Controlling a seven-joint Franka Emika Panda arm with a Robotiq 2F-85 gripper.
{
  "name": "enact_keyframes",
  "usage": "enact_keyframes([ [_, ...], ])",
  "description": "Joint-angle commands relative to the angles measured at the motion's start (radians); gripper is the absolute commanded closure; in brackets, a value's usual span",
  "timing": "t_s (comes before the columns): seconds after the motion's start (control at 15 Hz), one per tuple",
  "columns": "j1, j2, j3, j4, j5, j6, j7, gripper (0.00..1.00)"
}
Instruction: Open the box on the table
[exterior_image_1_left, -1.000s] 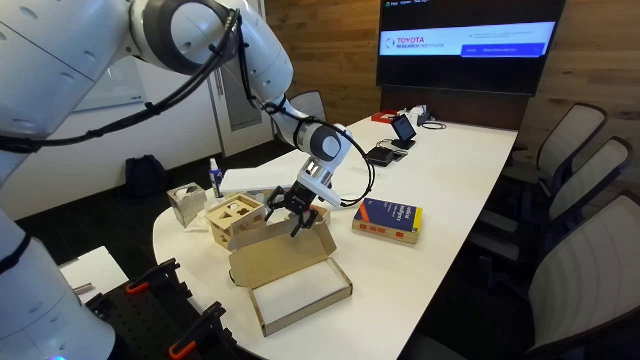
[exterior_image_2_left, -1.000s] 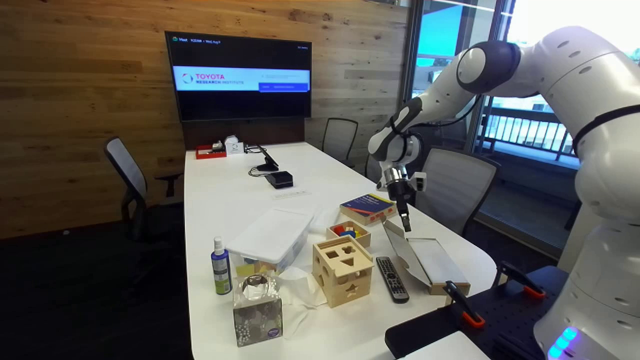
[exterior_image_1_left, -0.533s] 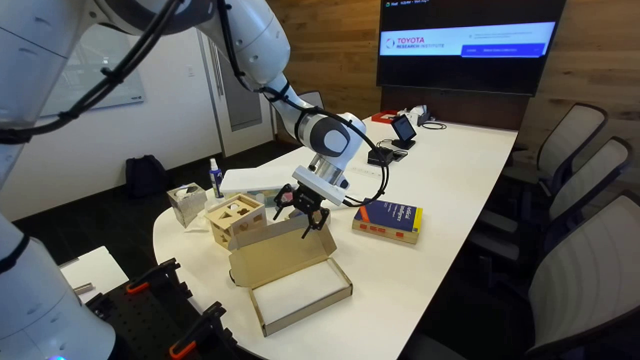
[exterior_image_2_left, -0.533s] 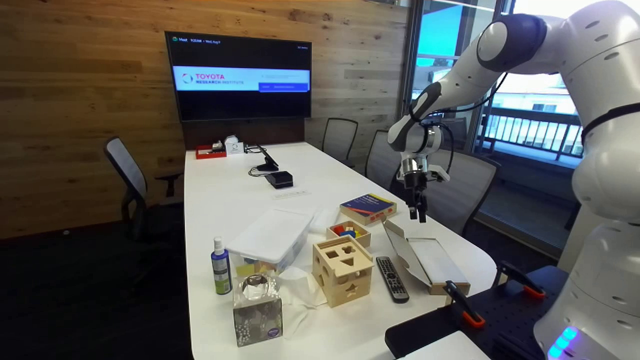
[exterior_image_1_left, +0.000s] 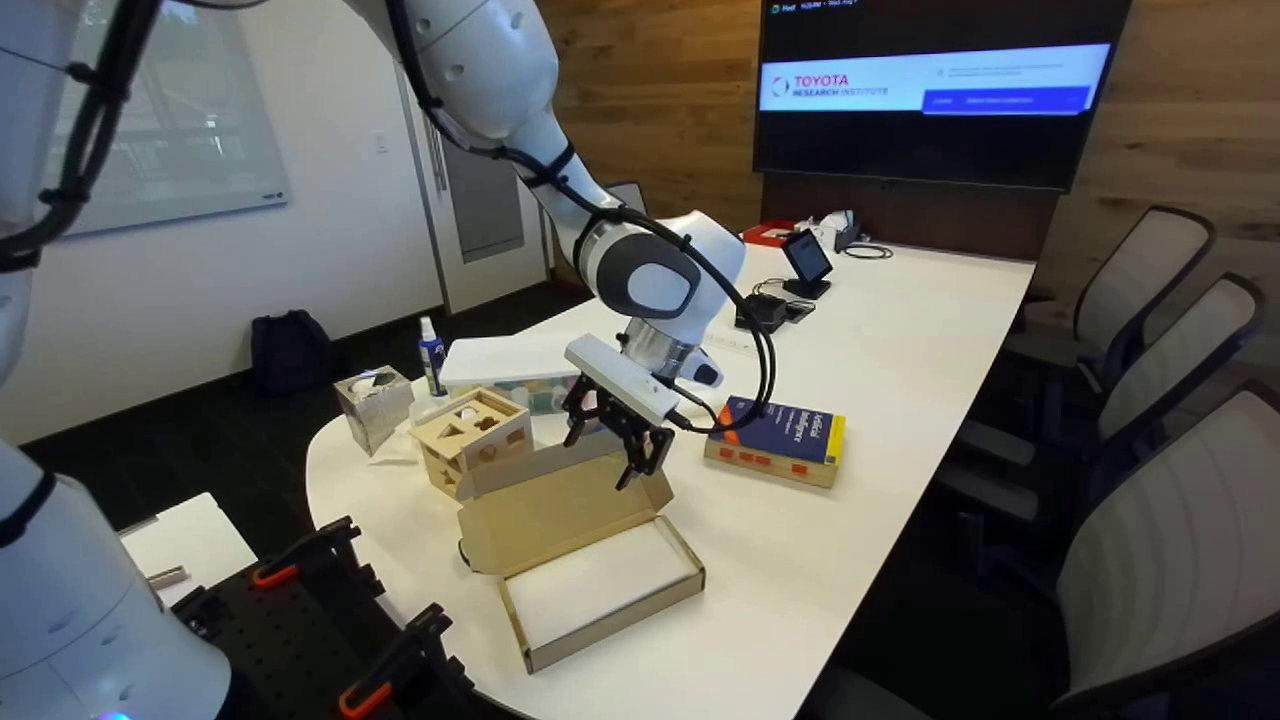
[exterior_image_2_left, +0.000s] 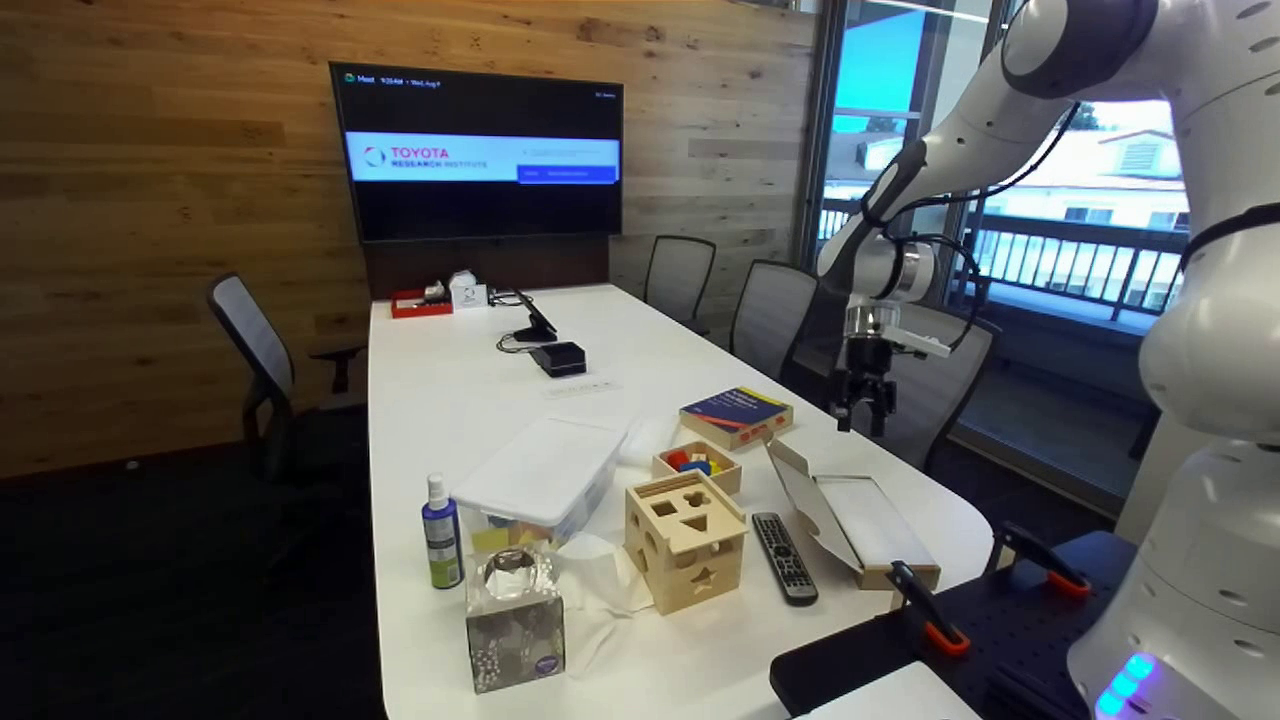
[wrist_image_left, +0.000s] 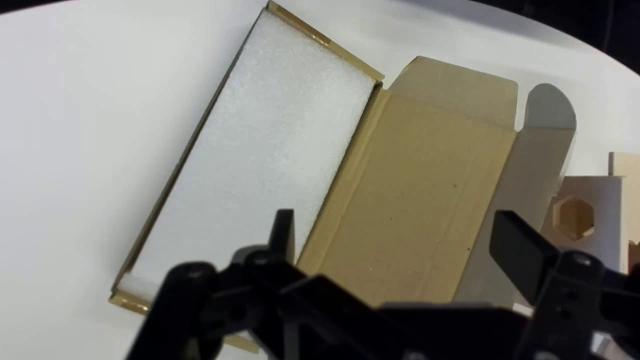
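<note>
Box (exterior_image_1_left: 617, 621): flat, rectangular, tan cardboard, resting on glossy white table (exterior_image_1_left: 760, 580). Lid (wrist_image_left: 425, 190) tilted up and back — matte, creased, side flap (wrist_image_left: 462, 92) angular, tab (wrist_image_left: 550, 107) rounded. Inside: white, grainy, foam-like sheet (wrist_image_left: 270, 140). Gripper (wrist_image_left: 395, 222) hangs near lid, apart from it — black angular fingers (wrist_image_left: 520, 255) spread wide. Wooden cube (exterior_image_2_left: 685, 560), star and triangle cut-outs, stands nearby; dark remote (exterior_image_2_left: 785, 560) lies between cube and box.

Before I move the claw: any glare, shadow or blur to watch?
Wrist view: tape on the box glints, faint shadow on the table beside it, claw dark, soft-edged. An exterior view: window bright, floor near black. Both exterior views: finest text on the screen unreadable.
</note>
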Motion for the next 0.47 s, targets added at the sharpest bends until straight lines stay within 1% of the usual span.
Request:
enact_keyframes([
  [0.0,-0.003,-0.123,-0.024,-0.131,0.007,0.059,0.097,0.0],
  [0.4,0.003,-0.197,-0.06,-0.194,-0.003,0.066,0.165,0.0],
])
